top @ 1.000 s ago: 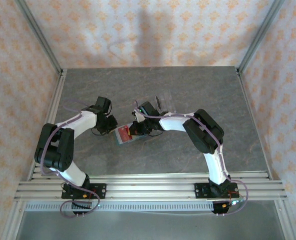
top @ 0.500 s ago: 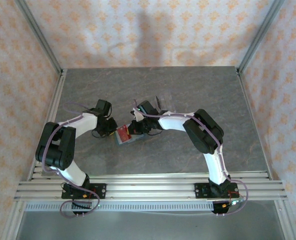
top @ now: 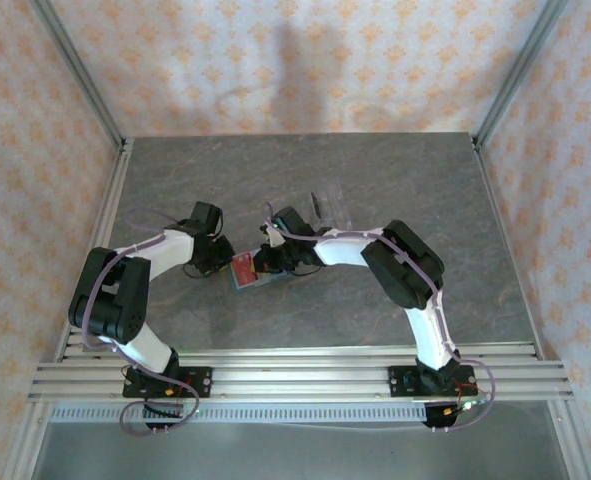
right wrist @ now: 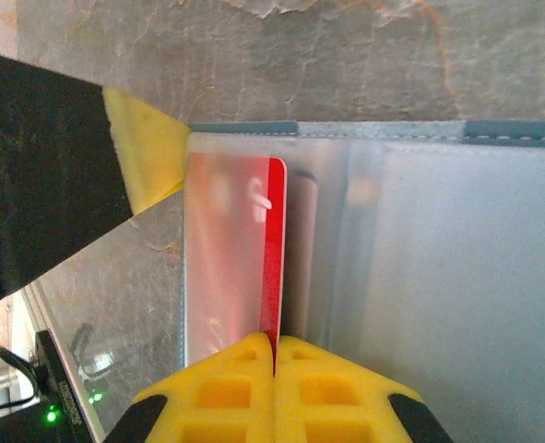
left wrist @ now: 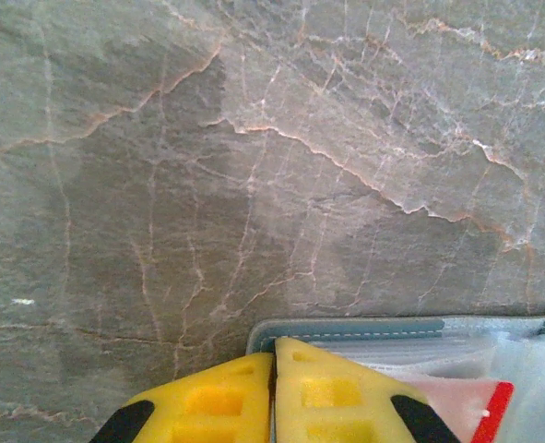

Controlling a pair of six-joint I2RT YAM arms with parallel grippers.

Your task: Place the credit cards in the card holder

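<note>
The right gripper (right wrist: 274, 355) is pinching the red card (right wrist: 272, 258) by its edge, with the card sitting partway inside a clear sleeve of the open holder (right wrist: 420, 131). The holder is lying on the table (left wrist: 254, 138). The left gripper (left wrist: 274, 358) is sitting closed at the holder's corner, and whether it is gripping the holder is unclear. A clear rack (top: 325, 208) is standing just beyond the right wrist.

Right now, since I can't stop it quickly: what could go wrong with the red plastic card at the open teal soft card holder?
The right gripper pinches the red plastic card by its edge; it could twist or jam in the clear sleeve. The left gripper seems to grip only a corner of the teal soft card holder, so a push may swing it.
</note>
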